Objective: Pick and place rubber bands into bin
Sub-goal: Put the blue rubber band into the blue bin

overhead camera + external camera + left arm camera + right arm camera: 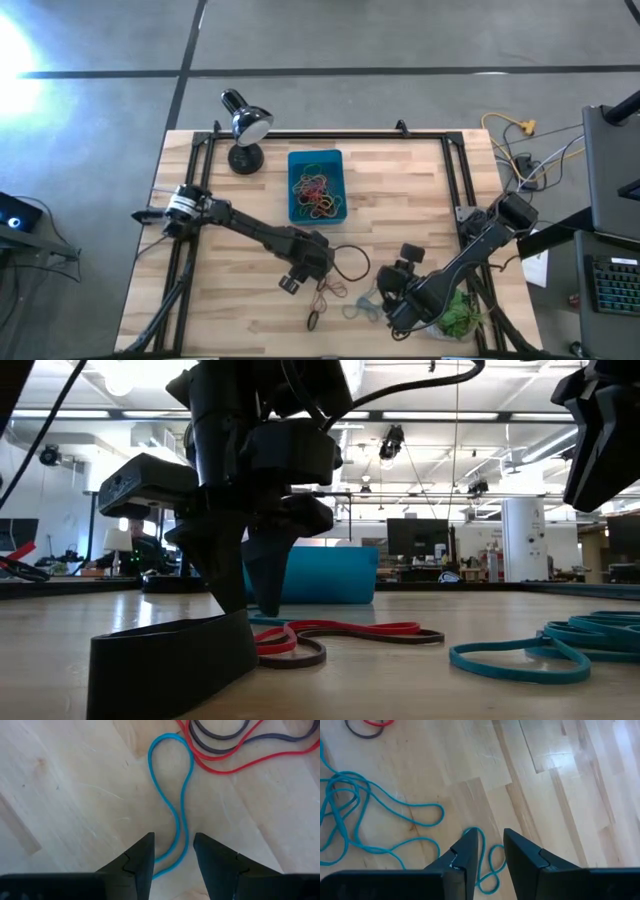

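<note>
The teal bin (295, 160) stands at the table's far middle with several coloured rubber bands (315, 192) inside. More bands lie loose on the wood near the front. My left gripper (173, 851) points down, open, over a thin blue band (172, 815) that runs between its fingers. Red and brown bands (225, 750) lie just beyond it. My right gripper (490, 851) is open with a narrow gap, one finger on either side of a small blue loop (492, 865) at the edge of a blue tangle (355, 815). I cannot tell whether either gripper touches a band.
A black desk lamp (245, 125) stands at the far left of the bin. A green plant (462, 318) sits at the near right, close behind my right arm. A dark band (312, 320) lies near the front edge. A black frame (330, 134) runs around the table.
</note>
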